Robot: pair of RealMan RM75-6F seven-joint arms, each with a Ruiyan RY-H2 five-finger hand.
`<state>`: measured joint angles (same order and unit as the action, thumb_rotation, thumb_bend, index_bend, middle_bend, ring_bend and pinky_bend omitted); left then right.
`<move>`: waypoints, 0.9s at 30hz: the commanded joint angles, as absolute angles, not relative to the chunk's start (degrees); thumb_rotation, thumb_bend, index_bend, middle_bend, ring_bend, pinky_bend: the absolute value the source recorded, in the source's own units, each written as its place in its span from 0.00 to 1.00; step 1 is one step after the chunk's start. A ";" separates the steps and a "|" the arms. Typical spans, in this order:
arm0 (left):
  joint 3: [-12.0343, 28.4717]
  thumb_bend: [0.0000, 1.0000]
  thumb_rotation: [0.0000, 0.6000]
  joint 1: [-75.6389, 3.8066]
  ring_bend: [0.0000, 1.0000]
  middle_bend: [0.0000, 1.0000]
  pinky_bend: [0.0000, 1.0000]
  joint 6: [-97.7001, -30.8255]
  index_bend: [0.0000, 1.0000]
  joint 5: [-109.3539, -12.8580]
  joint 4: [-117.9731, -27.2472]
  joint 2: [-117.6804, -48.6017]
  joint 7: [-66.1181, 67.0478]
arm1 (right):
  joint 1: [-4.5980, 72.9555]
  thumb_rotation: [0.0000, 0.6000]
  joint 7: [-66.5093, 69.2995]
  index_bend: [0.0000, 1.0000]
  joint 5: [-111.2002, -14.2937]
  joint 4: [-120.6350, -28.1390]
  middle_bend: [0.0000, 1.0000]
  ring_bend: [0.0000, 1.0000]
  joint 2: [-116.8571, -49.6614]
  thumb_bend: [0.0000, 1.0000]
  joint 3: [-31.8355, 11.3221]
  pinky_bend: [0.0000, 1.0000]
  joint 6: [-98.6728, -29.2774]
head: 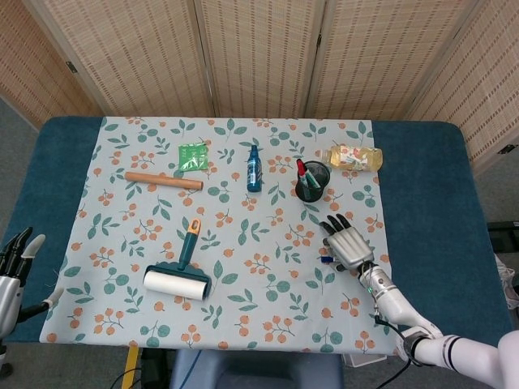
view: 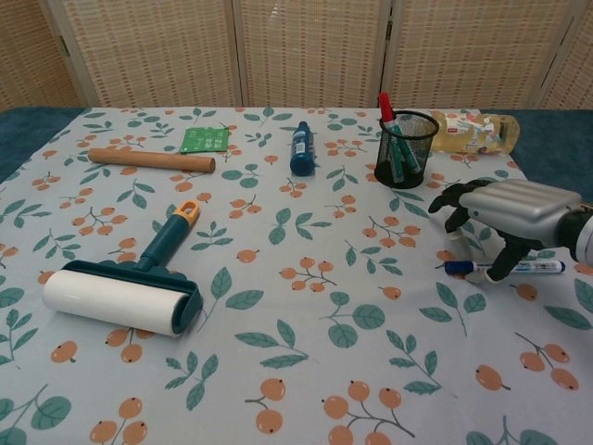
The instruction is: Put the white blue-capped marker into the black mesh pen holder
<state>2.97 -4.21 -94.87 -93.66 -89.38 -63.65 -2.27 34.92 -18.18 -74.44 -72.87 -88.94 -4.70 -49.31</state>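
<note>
The white marker (view: 519, 267) with its blue cap (view: 456, 268) lies flat on the floral cloth at the right. In the head view only its capped end (head: 326, 259) shows beside my right hand (head: 347, 243). That hand (view: 508, 215) hovers low over the marker, fingers spread and bent down around it, holding nothing. The thumb stands just in front of the barrel. The black mesh pen holder (view: 406, 148) (head: 312, 181) stands upright further back with a red-capped and green pens in it. My left hand (head: 12, 267) hangs off the table's left edge, fingers apart and empty.
A lint roller (view: 125, 292) lies front left, a wooden rod (view: 151, 160) and a green packet (view: 204, 139) behind it. A blue bottle (view: 301, 146) lies left of the holder. A yellow bottle lies right behind the holder.
</note>
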 commanded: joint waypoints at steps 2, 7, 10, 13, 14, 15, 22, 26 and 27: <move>2.92 0.21 1.00 -4.06 0.00 0.00 0.22 -95.33 0.00 -94.03 -89.10 -63.71 -2.46 | 35.07 1.00 -18.13 0.64 -74.10 -74.26 0.13 0.00 -88.12 0.25 -5.15 0.00 -49.87; 3.07 0.21 1.00 -4.27 0.00 0.00 0.22 -94.66 0.00 -93.45 -88.78 -63.94 -2.24 | 34.30 1.00 -16.86 0.64 -75.57 -79.32 0.13 0.00 -84.31 0.25 -6.20 0.00 -53.74; 3.14 0.21 1.00 -4.50 0.00 0.00 0.22 -94.08 0.00 -93.13 -88.76 -64.22 -1.72 | 33.34 1.00 -16.12 0.64 -76.92 -84.10 0.13 0.00 -80.65 0.24 -7.18 0.00 -57.36; 3.06 0.21 1.00 -4.73 0.00 0.00 0.22 -93.61 0.00 -93.20 -88.93 -64.57 -0.85 | 32.09 1.00 -13.55 0.64 -78.71 -87.78 0.14 0.00 -77.86 0.24 -8.48 0.00 -61.75; 3.02 0.21 1.00 -4.80 0.00 0.00 0.22 -93.46 0.00 -93.23 -88.96 -64.69 -0.59 | 31.79 1.00 -12.14 0.64 -79.25 -88.28 0.14 0.00 -77.47 0.24 -8.94 0.00 -62.96; 2.97 0.21 1.00 -4.92 0.00 0.00 0.22 -93.21 0.00 -93.27 -88.96 -64.85 -0.25 | 31.52 1.00 -9.73 0.64 -79.82 -88.43 0.14 0.00 -77.37 0.24 -9.61 0.00 -64.30; 2.90 0.21 1.00 -5.58 0.00 0.00 0.22 -91.73 0.00 -92.88 -88.80 -65.27 0.03 | 33.23 1.00 7.05 0.64 -78.98 -82.99 0.14 0.00 -83.05 0.24 -15.48 0.00 -67.64; 3.12 0.21 1.00 -5.74 0.00 0.00 0.22 -91.38 0.00 -92.28 -88.54 -65.14 -0.68 | 35.61 1.00 15.87 0.64 -74.99 -78.04 0.14 0.00 -89.50 0.24 -21.20 0.00 -69.06; 3.16 0.21 1.00 -5.76 0.00 0.00 0.22 -91.30 0.00 -92.12 -88.50 -65.05 -0.94 | 36.57 1.00 17.72 0.64 -73.86 -76.07 0.14 0.00 -91.65 0.24 -22.88 0.00 -69.54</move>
